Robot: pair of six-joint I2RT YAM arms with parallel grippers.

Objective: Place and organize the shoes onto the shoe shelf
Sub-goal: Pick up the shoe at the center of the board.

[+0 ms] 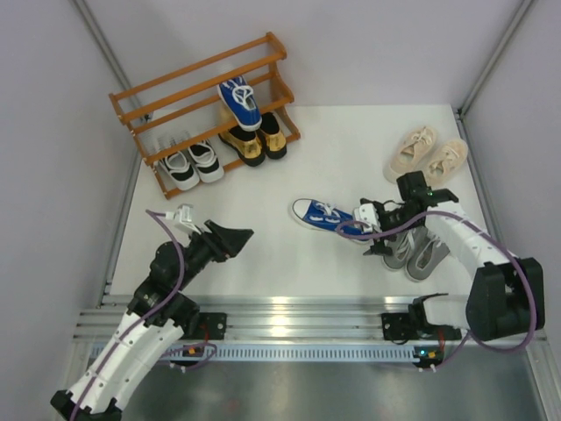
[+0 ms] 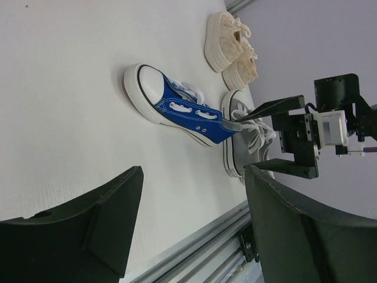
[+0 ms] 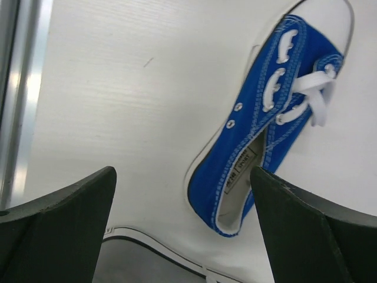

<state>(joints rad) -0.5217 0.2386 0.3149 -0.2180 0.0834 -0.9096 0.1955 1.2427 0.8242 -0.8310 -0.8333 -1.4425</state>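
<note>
Currently right hand (image 3: 181, 172) is spread wide and empty at the heel of the blue canvas sneaker with white laces (image 1: 320, 213), which lies on the white counter (image 1: 263, 193). Left hand (image 2: 194, 172) is also wide, idle. Matching blue sneaker (image 1: 238, 101) sits on the orange-brown slatted wooden shoe shelf (image 1: 175, 83), back left. Looks like the pickup step: next needs a close on the heel, then a lift. Pale grey walls (image 1: 53, 132) around.
</note>
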